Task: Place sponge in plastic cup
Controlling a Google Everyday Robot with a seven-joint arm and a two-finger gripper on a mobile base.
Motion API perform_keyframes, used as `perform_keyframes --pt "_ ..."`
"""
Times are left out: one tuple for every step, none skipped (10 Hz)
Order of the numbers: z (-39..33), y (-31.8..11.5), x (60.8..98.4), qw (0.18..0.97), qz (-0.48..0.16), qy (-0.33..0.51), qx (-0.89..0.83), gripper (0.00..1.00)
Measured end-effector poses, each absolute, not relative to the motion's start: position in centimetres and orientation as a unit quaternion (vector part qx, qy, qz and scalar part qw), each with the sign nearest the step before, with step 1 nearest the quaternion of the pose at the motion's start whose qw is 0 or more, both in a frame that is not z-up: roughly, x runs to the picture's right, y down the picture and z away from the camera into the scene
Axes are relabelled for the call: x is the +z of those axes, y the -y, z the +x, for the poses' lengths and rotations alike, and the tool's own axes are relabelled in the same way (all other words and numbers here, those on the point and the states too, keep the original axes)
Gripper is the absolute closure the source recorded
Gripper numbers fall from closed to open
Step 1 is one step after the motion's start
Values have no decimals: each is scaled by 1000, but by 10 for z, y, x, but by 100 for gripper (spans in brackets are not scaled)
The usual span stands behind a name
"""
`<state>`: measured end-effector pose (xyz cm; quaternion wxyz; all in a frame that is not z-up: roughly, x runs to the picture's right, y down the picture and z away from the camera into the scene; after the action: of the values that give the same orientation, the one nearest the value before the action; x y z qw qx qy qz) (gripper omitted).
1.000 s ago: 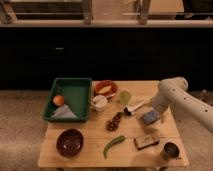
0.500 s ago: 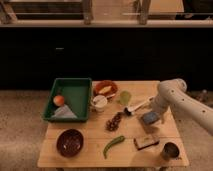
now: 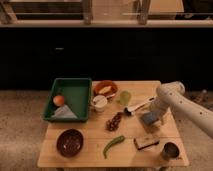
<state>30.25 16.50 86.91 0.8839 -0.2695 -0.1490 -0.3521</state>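
The blue-grey sponge (image 3: 149, 119) is at the right side of the wooden table (image 3: 90, 152), right at the tip of my gripper (image 3: 150, 121). The gripper comes down onto it from the white arm (image 3: 170, 94) that reaches in from the right. I cannot tell whether the sponge rests on the table or is held. The pale yellow-green plastic cup (image 3: 125, 97) stands upright to the upper left of the sponge, about a hand's width away, and looks empty.
A white utensil (image 3: 138, 107) lies between cup and gripper. Brown block with dark side (image 3: 146, 143) and metal cup (image 3: 170, 150) sit front right. White mug (image 3: 100, 103), red bowl (image 3: 105, 89), green tray (image 3: 71, 87) with an orange (image 3: 59, 100), grapes (image 3: 114, 121), green pepper (image 3: 114, 145), dark bowl (image 3: 70, 142).
The arm's elbow has shifted slightly left and down. The gripper and sponge stay in almost the same spot.
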Motion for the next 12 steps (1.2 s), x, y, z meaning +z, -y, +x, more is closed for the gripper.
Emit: perform_keyframes --pt "305 -166 871 889 -271 142 -342 20" --pt "307 -166 872 891 -271 139 -337 20" --pt "309 -168 875 892 -274 135 -333 20" --pt "309 -170 877 892 -276 133 -331 22" --pt "309 -170 879 892 -278 132 -331 30" --pt "309 -171 880 892 -279 132 -330 38" --pt "311 -172 880 893 -280 131 -329 48" --pt "312 -174 881 893 -281 131 -327 59" --pt "313 -174 881 893 -281 131 -325 68" --pt "312 -173 881 894 -281 133 -322 80" --pt "312 -173 880 895 -279 135 -321 91" --pt "313 -172 879 896 -277 136 -321 97"
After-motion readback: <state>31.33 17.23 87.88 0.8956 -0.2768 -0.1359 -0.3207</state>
